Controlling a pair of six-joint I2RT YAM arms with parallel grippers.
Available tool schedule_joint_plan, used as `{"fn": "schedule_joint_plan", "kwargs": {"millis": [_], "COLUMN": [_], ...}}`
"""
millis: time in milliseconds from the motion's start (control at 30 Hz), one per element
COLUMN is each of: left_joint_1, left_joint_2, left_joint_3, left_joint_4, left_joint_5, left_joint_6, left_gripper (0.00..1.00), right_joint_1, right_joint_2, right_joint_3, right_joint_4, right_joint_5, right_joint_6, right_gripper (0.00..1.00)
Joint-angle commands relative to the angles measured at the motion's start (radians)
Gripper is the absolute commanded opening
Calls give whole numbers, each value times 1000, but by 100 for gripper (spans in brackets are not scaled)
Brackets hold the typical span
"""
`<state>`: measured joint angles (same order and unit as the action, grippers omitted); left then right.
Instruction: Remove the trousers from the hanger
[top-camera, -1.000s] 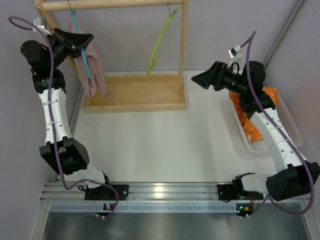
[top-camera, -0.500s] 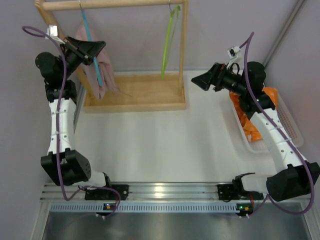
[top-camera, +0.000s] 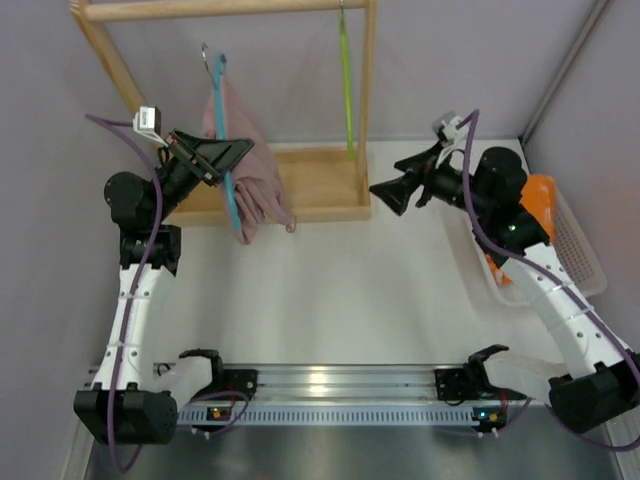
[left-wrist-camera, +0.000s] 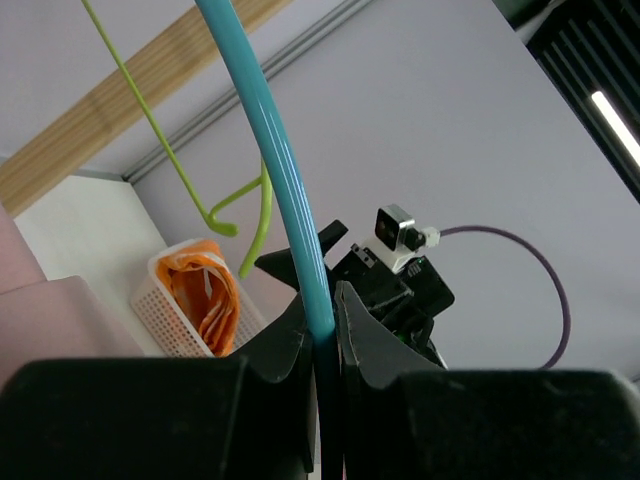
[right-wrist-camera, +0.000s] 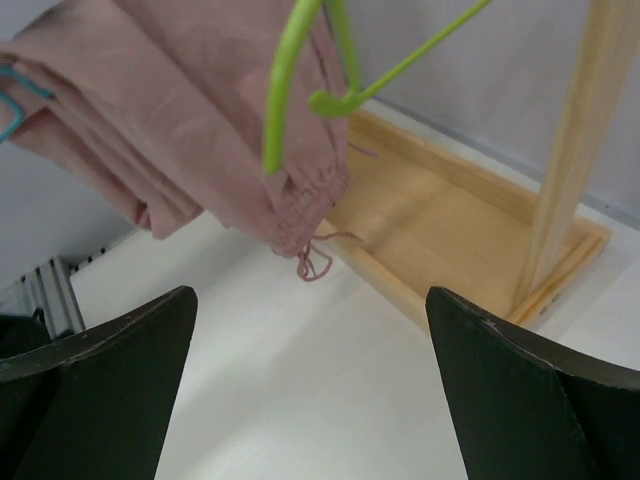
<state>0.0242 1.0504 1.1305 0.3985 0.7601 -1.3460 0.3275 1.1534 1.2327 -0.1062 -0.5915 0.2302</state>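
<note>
The dusty pink trousers (top-camera: 255, 170) hang folded over a blue hanger (top-camera: 226, 150), held off the rail in front of the wooden rack. My left gripper (top-camera: 232, 153) is shut on the blue hanger's bar (left-wrist-camera: 290, 200). The pink trousers also show in the right wrist view (right-wrist-camera: 190, 110), hanging above the table. My right gripper (top-camera: 385, 192) is open and empty, pointing left toward the trousers from about a hand's width away. The orange patterned trousers (top-camera: 535, 200) lie in the white basket (top-camera: 580, 255), partly hidden by my right arm; they also show in the left wrist view (left-wrist-camera: 205, 300).
The wooden rack (top-camera: 300, 190) stands at the back with its rail (top-camera: 220, 8) on top. An empty green hanger (top-camera: 345, 70) hangs from the rail near the right post (top-camera: 367, 100); it also shows in the right wrist view (right-wrist-camera: 300, 70).
My left gripper has carried the blue hanger with the pink trousers off the rail, right and toward the front. My right gripper has moved left toward them. The green hanger has swung to vertical.
</note>
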Motion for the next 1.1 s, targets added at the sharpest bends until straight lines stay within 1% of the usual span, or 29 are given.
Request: {"fn": "schedule_joint_plan", "kwargs": {"millis": [0,33,67,100,133,167,233,267,300,333,367,400,433,500,600,700,833,1067], "left_joint_1": [-18,-18,-18,-18,-17,-17,-17,-17,-15,-17,-17,-15,-17,-17,-15,-15,-15,-17], "left_joint_2": [-67,-73,-82,-95,-99,-104,-112,-112,-113,-112,-113,-112,-113,-118,-118,-115,-110,-104], "left_joint_3": [11,15,17,21,29,35,55,64,74,93,103,118,126,137,156,169,183,193], "left_joint_4": [169,168,168,168,148,134,117,117,117,117,118,119,119,117,117,118,119,119], "left_joint_5": [-61,-61,-64,-55,-51,-47,-32,-25,-25,-24,-19,-16,-9,-5,-5,-13,-30,-38], "left_joint_6": [4,-10,-19,-30,-47,-53,-73,-80,-90,-105,-114,-128,-131,-137,-154,-169,-191,-216], "left_gripper": [0,0,0,0,0,0,0,0,0,0,0,0,0,0,0,0,0,0], "right_joint_1": [125,160,238,277,318,400,485,560,593,628,683,708,740,752,765,775,780,783], "right_joint_2": [-75,-86,-99,-103,-104,-103,-95,-81,-71,-57,-16,12,73,130,228,311,411,498], "right_joint_3": [-93,-114,-159,-179,-199,-238,-277,-324,-349,-372,-398,-404,-395,-371,-309,-247,-184,-99], "right_joint_4": [85,139,164,193,242,270,316,391,437,501,613,676,722,833,913,957,1010,1039], "right_joint_5": [80,143,178,208,285,324,393,424,461,546,586,642,691,702,680,682,733,699], "right_joint_6": [-161,-189,-257,-285,-310,-360,-417,-469,-492,-514,-561,-583,-606,-603,-600,-615,-621,-638], "right_gripper": [99,100,100,99,100,99,99,100,99,99,100,99,99,99,99,99,99,100]}}
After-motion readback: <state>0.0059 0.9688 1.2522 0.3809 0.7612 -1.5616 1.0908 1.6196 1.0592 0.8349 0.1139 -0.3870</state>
